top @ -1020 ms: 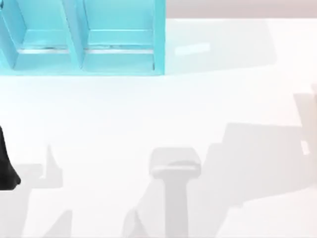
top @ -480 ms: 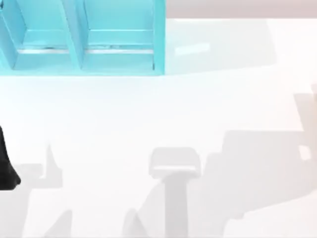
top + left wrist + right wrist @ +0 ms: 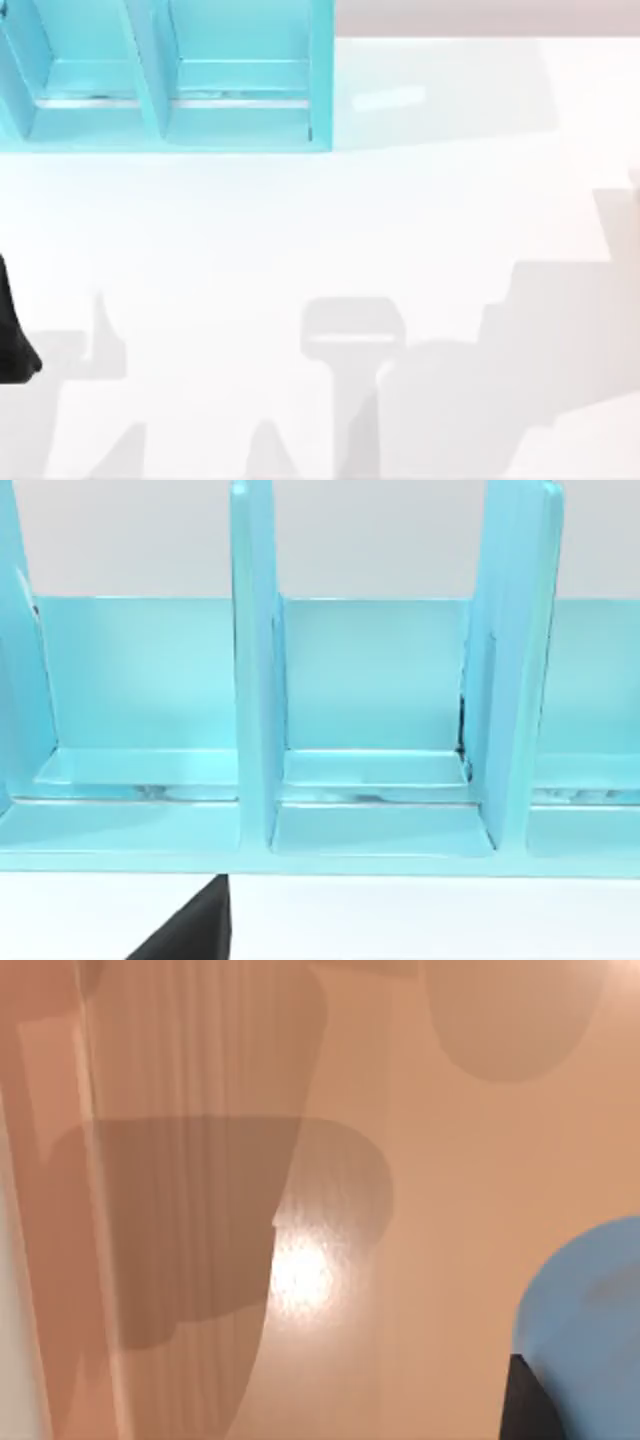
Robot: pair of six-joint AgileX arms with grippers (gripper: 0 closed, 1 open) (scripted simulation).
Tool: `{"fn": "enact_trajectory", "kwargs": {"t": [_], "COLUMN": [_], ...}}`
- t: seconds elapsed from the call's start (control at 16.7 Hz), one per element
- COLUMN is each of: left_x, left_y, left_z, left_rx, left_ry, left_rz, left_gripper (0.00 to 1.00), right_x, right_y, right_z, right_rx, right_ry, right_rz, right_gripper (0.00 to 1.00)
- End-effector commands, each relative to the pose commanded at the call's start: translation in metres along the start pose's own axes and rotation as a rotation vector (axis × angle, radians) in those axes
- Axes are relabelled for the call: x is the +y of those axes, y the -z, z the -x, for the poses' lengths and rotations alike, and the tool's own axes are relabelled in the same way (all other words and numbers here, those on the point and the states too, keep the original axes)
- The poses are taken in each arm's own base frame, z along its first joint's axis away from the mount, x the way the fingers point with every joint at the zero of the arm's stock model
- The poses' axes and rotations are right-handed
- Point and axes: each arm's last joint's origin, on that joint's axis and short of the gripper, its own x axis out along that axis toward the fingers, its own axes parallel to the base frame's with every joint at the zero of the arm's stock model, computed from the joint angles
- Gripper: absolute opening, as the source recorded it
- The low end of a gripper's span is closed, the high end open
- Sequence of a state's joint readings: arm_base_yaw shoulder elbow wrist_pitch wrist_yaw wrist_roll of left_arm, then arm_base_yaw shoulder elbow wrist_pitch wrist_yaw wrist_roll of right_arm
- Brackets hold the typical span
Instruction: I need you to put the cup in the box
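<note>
Shadows shifted right on the table (image 3: 450, 200), cup (image 3: 585, 1320) against a dark gripper finger (image 3: 530, 1405) (grip unclear), box (image 3: 170, 80) upper left.

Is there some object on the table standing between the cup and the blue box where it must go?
Nothing visible does. In the top view the white table in front of the box carries only shadows, and its compartments look open. The cup appears in the right wrist view, beside a dark part.

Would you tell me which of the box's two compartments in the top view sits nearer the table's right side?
The compartment against the box's right end wall; the other compartment lies left of the divider.
</note>
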State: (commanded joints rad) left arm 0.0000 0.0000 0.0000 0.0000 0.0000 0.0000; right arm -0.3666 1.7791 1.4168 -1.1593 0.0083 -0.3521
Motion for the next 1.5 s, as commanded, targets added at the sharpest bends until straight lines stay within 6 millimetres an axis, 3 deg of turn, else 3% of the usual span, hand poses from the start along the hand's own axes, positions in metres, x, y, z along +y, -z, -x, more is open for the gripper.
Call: {"fn": "enact_trajectory", "kwargs": {"t": [0.18,0.42,1.2,1.5], "left_x": [0.0,0.0,0.0,0.0], "left_y": [0.0,0.0,0.0,0.0], "left_z": [0.0,0.0,0.0,0.0], "left_rx": [0.0,0.0,0.0,0.0], "left_ry": [0.0,0.0,0.0,0.0], "left_rz": [0.0,0.0,0.0,0.0], "left_gripper": [1.0,1.0,1.0,1.0], "right_x": [-0.002,-0.002,-0.002,-0.002], "right_y": [0.002,0.002,0.002,0.002], "right_z": [-0.017,-0.018,-0.018,-0.018], "right_rx": [0.006,0.007,0.007,0.007], "right_ry": [-0.002,-0.003,-0.003,-0.003], "right_rz": [0.002,0.003,0.003,0.003], "right_gripper": [0.0,0.0,0.98,1.0]}}
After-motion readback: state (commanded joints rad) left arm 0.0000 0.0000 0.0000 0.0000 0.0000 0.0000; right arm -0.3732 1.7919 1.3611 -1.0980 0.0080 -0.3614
